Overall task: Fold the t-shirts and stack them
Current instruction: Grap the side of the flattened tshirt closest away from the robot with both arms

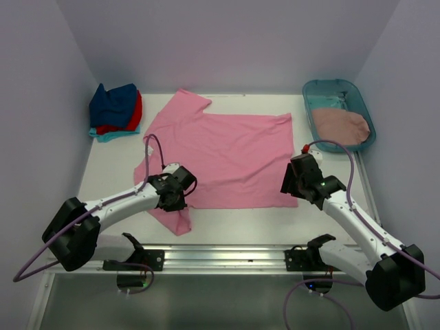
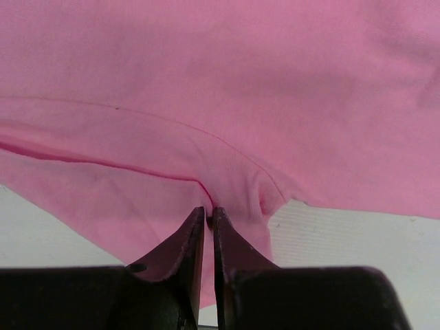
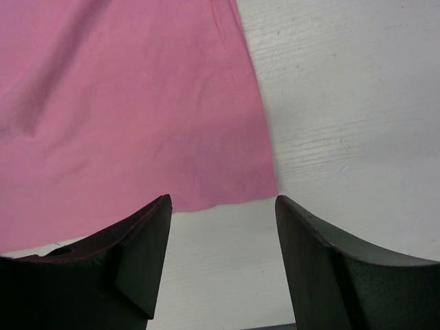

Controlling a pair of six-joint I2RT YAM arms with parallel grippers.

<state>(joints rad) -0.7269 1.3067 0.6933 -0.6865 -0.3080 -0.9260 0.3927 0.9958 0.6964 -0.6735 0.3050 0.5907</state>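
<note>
A bright pink t-shirt lies spread flat across the table, neck to the left. My left gripper is shut on a pinch of its cloth by the near sleeve seam; in the left wrist view the gripper squeezes a fold of the pink t-shirt. My right gripper hovers open over the near right hem corner. The right wrist view shows that gripper with only table between its fingers, and the pink t-shirt ends just ahead. Folded navy, red and turquoise t-shirts are stacked at the back left.
A teal plastic tub stands at the back right with a dusty rose t-shirt in it. White walls close in the table on three sides. A metal rail runs along the near edge between the arm bases.
</note>
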